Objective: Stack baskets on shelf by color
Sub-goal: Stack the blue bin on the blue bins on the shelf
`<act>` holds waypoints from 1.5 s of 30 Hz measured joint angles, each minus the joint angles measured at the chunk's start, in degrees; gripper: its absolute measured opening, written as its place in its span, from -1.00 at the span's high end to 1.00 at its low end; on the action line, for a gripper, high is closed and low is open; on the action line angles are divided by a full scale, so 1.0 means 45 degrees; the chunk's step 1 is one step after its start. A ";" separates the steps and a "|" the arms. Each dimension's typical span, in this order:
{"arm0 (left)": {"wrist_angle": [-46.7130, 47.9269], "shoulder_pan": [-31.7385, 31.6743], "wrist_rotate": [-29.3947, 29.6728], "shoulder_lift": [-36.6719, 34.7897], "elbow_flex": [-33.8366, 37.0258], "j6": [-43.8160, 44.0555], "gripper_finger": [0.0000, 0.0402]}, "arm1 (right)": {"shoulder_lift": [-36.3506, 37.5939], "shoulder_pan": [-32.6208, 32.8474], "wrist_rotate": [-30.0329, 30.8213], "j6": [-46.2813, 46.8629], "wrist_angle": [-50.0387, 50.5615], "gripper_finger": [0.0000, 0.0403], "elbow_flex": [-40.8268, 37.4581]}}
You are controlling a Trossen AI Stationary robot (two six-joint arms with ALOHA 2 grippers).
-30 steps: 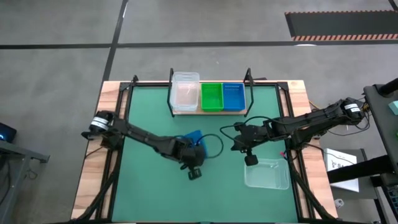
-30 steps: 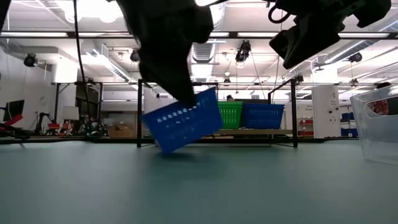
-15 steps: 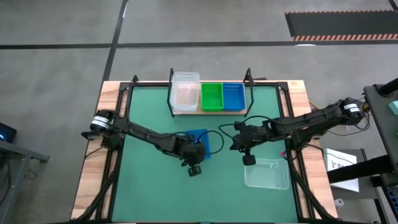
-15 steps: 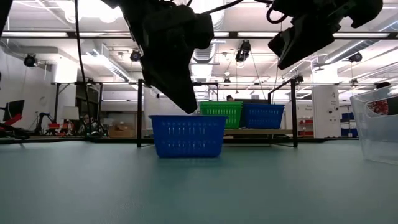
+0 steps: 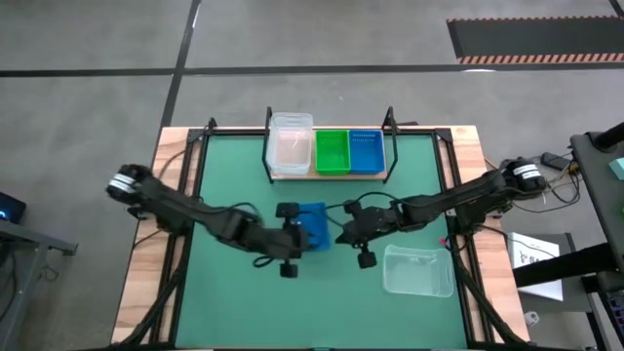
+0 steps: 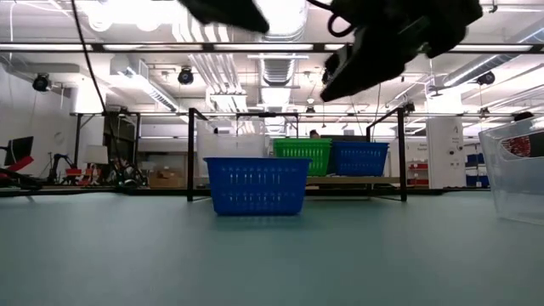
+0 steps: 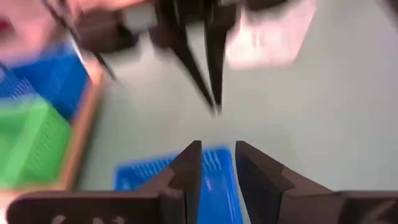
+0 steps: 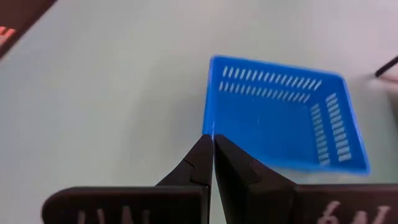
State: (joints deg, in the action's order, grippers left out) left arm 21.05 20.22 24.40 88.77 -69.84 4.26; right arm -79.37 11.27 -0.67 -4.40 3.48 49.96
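Blue basket (image 5: 312, 225): now upright on the green surface (image 5: 234, 302), in front of the shelf (image 5: 328, 175); a second ago it hung tilted.
Left pincer (image 5: 289, 211): just left of that basket, fingers slightly apart, grip released.
Right pincer (image 5: 343, 237): just right of it, closer than before, fingers together.
Meaning: probable handover; shelving remains.
Clear basket (image 5: 419, 271): farther right, waiting.

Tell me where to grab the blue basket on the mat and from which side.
Take the blue basket by its thin top rim, one finger inside and one outside, coming down from above. It stands upright and open-topped on the green mat, so the rim is free. The right claw is right beside it, so the wall facing it probably suits best.
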 joint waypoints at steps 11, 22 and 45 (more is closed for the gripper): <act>-0.8886 0.0613 0.0351 -0.3620 0.5118 -0.4404 0.61 | -0.2565 0.0104 0.0954 -0.0817 -0.1969 0.96 0.1372; -1.0258 0.0718 0.0414 -0.6508 0.6693 -0.5011 0.61 | -0.3863 0.0107 0.1285 -0.0481 -0.3065 0.95 0.2247; -1.0256 0.1178 0.0404 -0.6858 0.7240 -0.4757 0.61 | -0.5032 0.0270 0.1144 0.0430 0.0028 0.22 0.4389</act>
State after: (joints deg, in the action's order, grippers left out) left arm -25.10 25.52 26.22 57.91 -37.26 -17.15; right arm -102.02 12.48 4.47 -2.47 3.61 69.71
